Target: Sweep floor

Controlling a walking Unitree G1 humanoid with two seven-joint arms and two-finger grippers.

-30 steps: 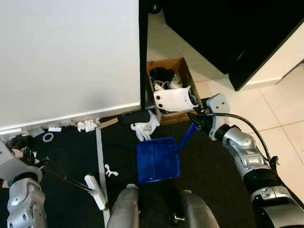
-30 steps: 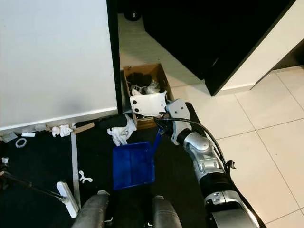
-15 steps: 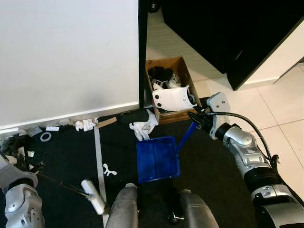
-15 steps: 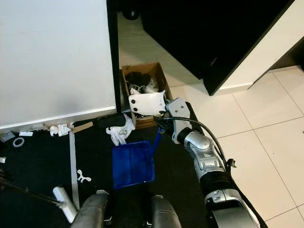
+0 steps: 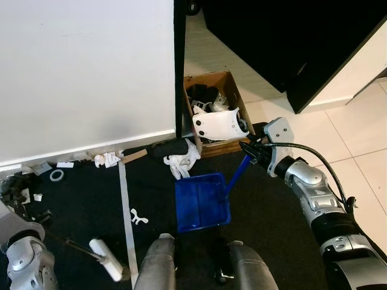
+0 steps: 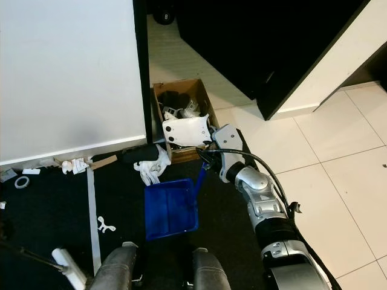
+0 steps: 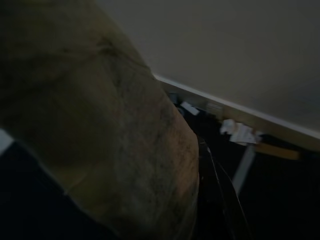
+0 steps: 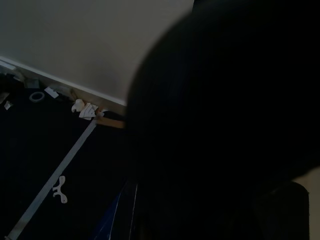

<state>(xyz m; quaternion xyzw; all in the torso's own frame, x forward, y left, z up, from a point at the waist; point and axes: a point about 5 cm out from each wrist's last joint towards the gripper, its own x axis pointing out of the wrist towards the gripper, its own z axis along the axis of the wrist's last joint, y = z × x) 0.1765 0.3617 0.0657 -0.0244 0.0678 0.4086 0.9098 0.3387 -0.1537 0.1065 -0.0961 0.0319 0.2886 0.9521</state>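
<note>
Right gripper [image 5: 249,151] clamped on the blue dustpan [image 5: 202,202] handle end: light, rigid plastic, tips easily; left gripper's state can't tell.

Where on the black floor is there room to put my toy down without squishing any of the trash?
The black mat is bare between the grey tape strip and the tape roll, and to the right of the blue dustpan, under the right claw. It is crowded along the white wall's foot, around the crumpled white paper and the cardboard box.
</note>
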